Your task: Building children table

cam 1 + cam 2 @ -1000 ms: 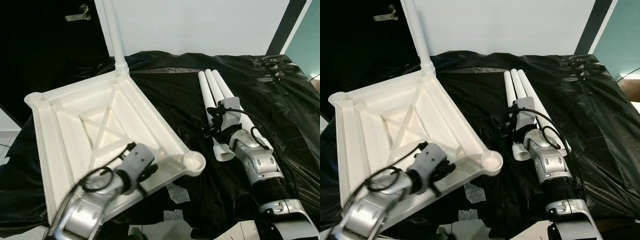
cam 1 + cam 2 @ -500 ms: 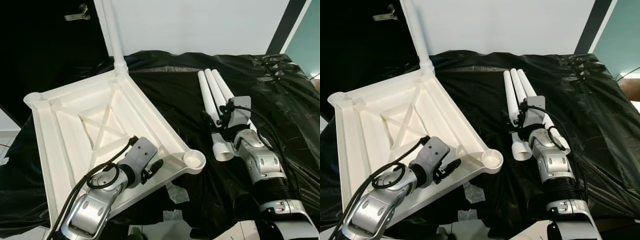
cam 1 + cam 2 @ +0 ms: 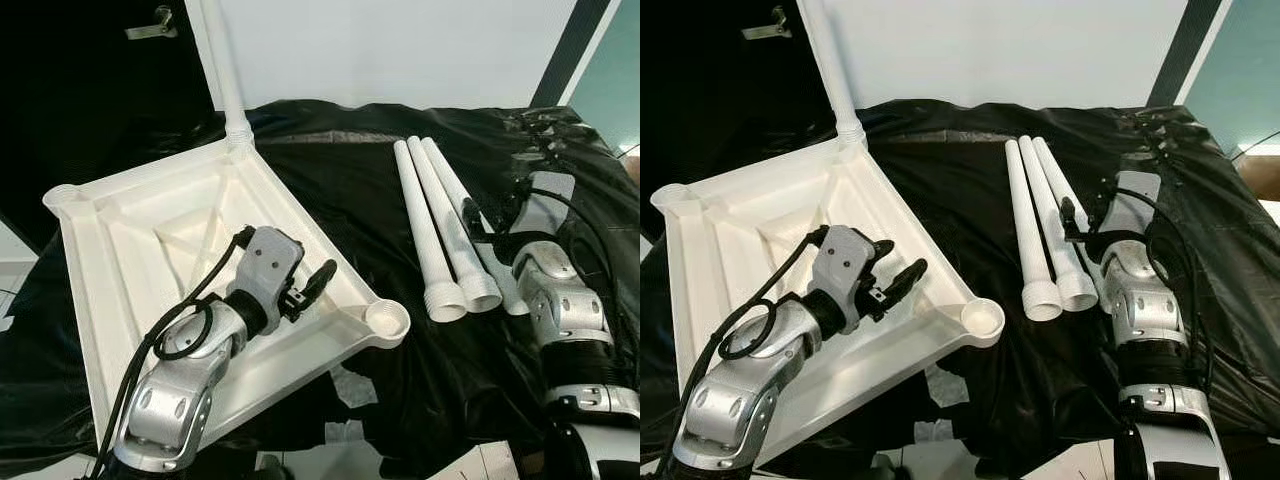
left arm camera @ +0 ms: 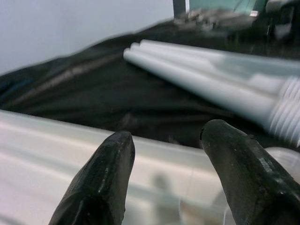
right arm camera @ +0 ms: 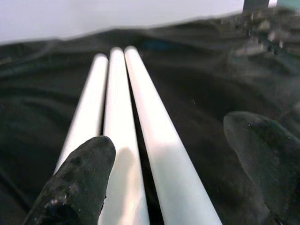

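- The white tabletop [image 3: 150, 260] lies upside down on the black sheet [image 3: 360, 180], its ribbed underside facing up; it serves as the landmark here.
- One leg [image 3: 225, 70] already stands upright in the tabletop's far corner socket. The near-right corner socket [image 3: 386, 320] and the far-left corner socket [image 3: 62, 196] are empty.
- Three loose white legs [image 3: 440, 225] lie side by side on the sheet just to the right of the tabletop. Their long axes run away from the robot, and their threaded, wider ends point toward it, close to the empty near-right socket.
- The right gripper [image 5: 164, 183] hovers over the outermost leg, on the side farthest from the tabletop. Its fingers [image 5: 77, 187] are spread wide, one on each side of that leg, gripping nothing.
- The left gripper [image 3: 902, 280] hangs above the tabletop's right-hand rim, fingers parted and empty, pointing toward the legs.
- The legs lie straight ahead of and beneath the right gripper, lengthwise along its reach, so it is plainly the nearer arm for a pick.
- Judged from this layout, the next move is closing on a leg near its threaded end, then carrying it leftward to the near-right socket.
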{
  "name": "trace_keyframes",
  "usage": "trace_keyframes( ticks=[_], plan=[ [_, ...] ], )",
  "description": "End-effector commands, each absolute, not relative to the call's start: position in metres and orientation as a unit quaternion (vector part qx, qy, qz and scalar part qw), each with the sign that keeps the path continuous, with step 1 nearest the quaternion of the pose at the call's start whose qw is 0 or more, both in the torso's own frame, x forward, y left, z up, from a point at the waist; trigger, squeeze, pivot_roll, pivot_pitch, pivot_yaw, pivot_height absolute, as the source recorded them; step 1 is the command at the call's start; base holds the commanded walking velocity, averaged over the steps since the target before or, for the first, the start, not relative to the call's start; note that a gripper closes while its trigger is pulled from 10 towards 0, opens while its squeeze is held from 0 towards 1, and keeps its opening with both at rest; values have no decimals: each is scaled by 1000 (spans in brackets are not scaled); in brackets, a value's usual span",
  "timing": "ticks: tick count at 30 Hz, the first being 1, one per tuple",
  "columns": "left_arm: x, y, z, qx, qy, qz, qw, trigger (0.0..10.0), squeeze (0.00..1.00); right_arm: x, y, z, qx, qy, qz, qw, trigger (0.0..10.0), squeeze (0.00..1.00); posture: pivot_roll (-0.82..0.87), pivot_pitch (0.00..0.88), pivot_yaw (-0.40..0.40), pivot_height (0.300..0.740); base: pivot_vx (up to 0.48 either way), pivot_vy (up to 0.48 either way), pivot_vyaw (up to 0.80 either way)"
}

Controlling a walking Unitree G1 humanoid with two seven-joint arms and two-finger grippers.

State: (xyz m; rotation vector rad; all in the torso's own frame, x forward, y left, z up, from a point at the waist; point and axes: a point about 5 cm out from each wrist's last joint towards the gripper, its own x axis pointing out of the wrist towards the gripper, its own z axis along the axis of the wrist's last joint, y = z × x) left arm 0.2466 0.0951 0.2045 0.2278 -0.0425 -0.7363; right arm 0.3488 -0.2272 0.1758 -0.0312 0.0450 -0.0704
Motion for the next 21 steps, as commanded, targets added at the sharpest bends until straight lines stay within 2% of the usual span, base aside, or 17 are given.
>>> trace_keyframes(
  ticks=[1,11,21],
  plan=[
    [246,95,208,113,-33,-342,932,10000,0,350,-230,174,-8,37,-34,999,10000,0,123,90,-11,740,0,0,0],
    [233,79,234,97,-89,-413,901,10000,0,344,-260,159,-28,122,-43,991,10000,0,122,99,-23,740,0,0,0],
    [231,76,238,101,-96,-431,891,10000,0,343,-265,162,-8,169,6,986,10000,0,112,101,-16,740,0,0,0]
  ],
)
